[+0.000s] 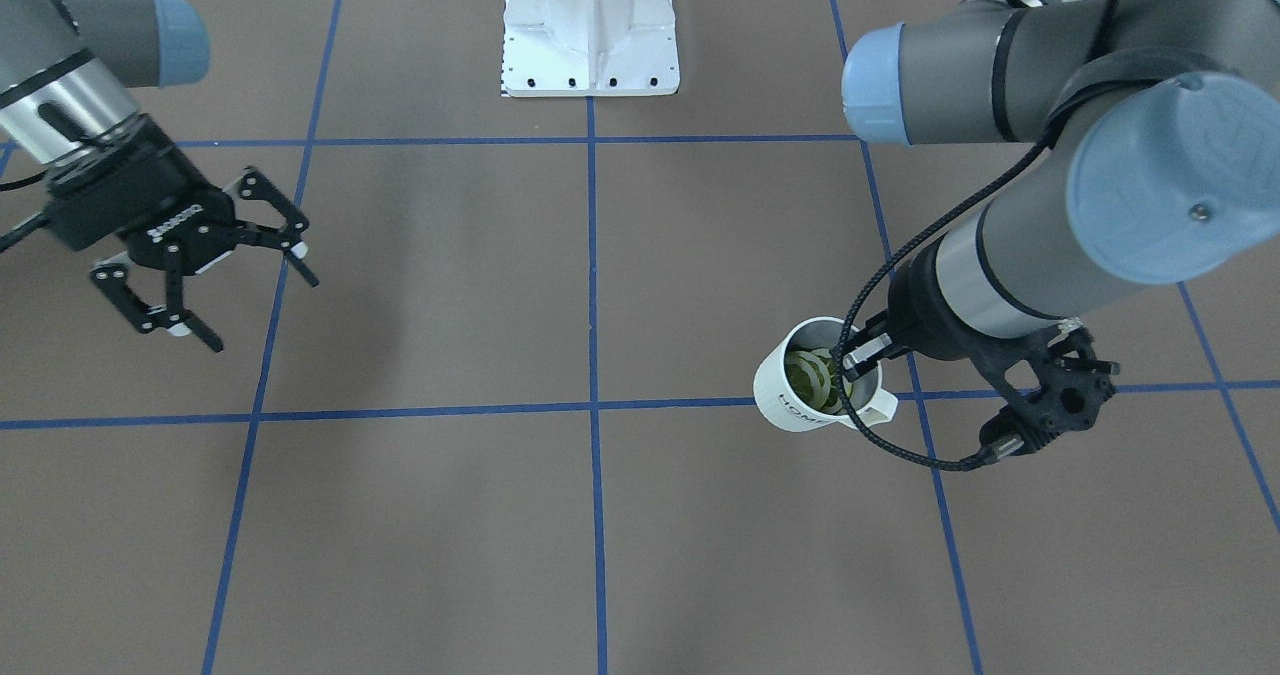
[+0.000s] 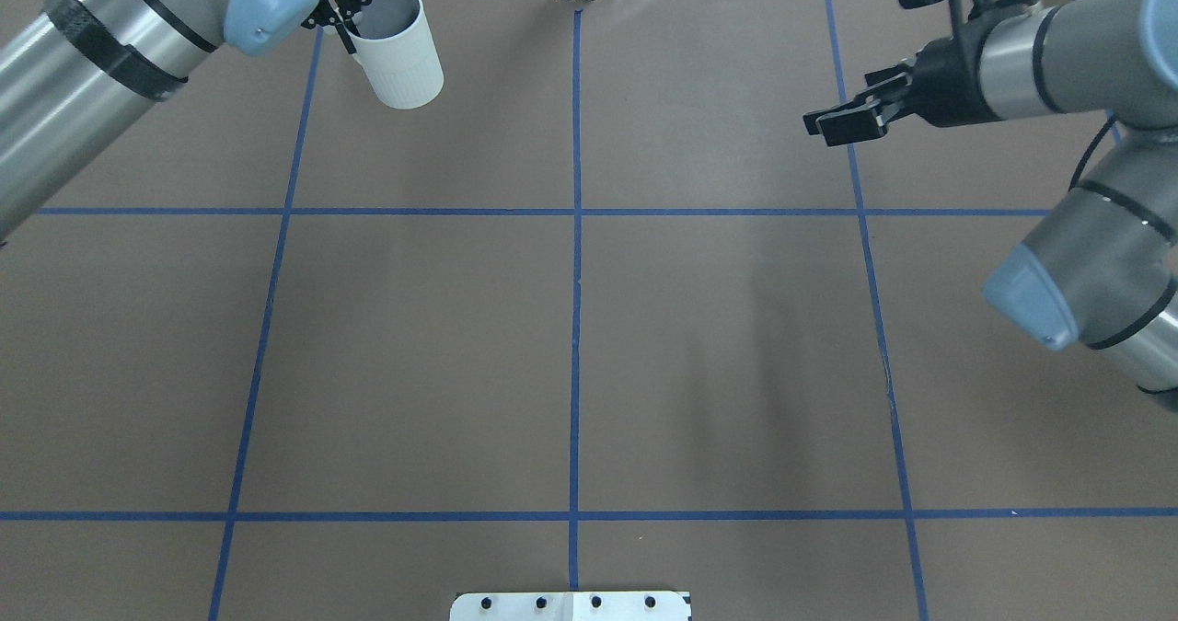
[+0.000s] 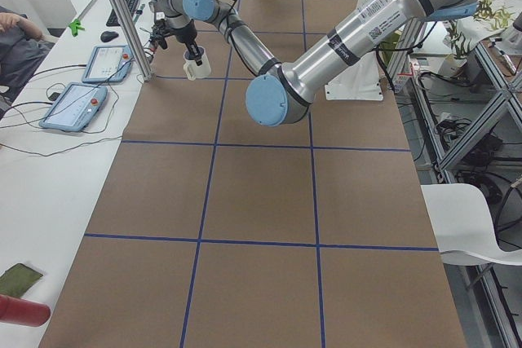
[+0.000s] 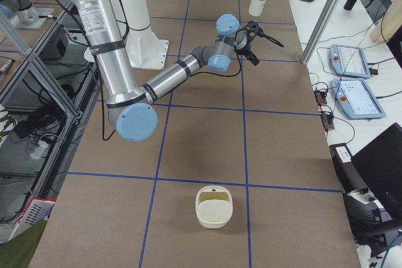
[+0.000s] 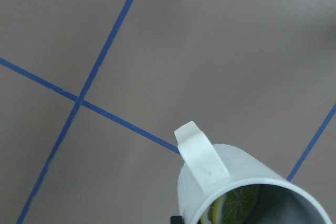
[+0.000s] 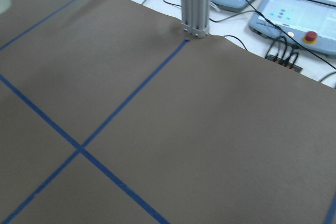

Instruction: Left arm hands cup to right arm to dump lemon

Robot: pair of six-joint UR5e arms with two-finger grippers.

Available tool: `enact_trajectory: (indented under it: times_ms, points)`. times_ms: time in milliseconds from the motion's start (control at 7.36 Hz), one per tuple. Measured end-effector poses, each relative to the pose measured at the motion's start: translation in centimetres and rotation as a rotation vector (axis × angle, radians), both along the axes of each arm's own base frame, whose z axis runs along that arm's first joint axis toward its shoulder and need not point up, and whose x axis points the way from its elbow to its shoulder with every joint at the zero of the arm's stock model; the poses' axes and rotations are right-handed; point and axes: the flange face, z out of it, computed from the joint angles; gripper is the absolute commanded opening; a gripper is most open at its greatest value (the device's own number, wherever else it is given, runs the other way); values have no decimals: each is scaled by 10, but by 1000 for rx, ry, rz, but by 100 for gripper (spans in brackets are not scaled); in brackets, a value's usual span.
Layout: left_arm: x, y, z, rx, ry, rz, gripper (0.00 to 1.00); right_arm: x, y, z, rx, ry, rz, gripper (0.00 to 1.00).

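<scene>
My left jaws: pinching the cup (image 1: 790, 397) by its rim; lemon (image 1: 810, 375) inside.
My right jaws: spread wide, well apart from the cup.

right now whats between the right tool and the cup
Nothing but bare brown table and a blue tape line, between the right tool and the cup in the overhead view.
</scene>
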Motion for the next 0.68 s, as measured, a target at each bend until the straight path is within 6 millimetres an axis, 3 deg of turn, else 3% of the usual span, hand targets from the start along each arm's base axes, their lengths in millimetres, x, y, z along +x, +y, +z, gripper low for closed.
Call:
enact_trajectory:
  times_ms: [408, 680]
  points:
    - [44, -3, 1, 22, 48, -7, 0, -68, 47, -35, 153, -115, -16, 99]
    - [60, 3, -19, 40, 98, 20, 0, -99, 65, -54, 179, -151, 8, 99]
